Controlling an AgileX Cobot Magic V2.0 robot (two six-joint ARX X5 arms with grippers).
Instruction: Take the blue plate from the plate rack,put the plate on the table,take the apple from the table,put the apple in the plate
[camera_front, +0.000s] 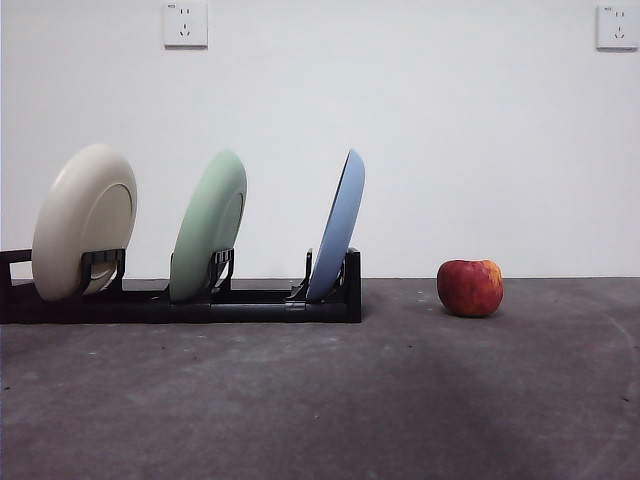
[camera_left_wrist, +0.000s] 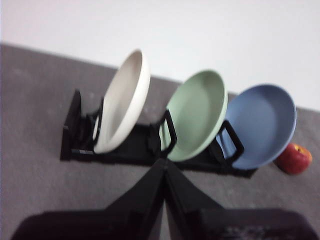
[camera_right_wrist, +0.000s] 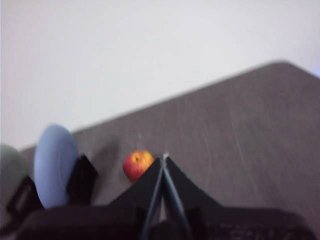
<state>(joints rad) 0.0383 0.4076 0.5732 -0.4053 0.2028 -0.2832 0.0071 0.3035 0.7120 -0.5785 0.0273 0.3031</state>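
The blue plate (camera_front: 340, 228) stands on edge in the rightmost slot of the black plate rack (camera_front: 250, 305), leaning right. To its right the red apple (camera_front: 470, 288) rests on the grey table (camera_front: 330, 400). The left wrist view shows the blue plate (camera_left_wrist: 260, 125), the rack (camera_left_wrist: 140, 147) and the apple (camera_left_wrist: 295, 159) well beyond my left gripper (camera_left_wrist: 164, 162), which is shut and holds nothing. My right gripper (camera_right_wrist: 164, 159) is shut too, high above the table, with the apple (camera_right_wrist: 137, 164) and the blue plate (camera_right_wrist: 55, 162) far below it. Neither gripper appears in the front view.
A cream plate (camera_front: 85, 220) and a pale green plate (camera_front: 208, 225) stand in the rack's left and middle slots. A white wall with two sockets (camera_front: 185, 24) lies behind the table.
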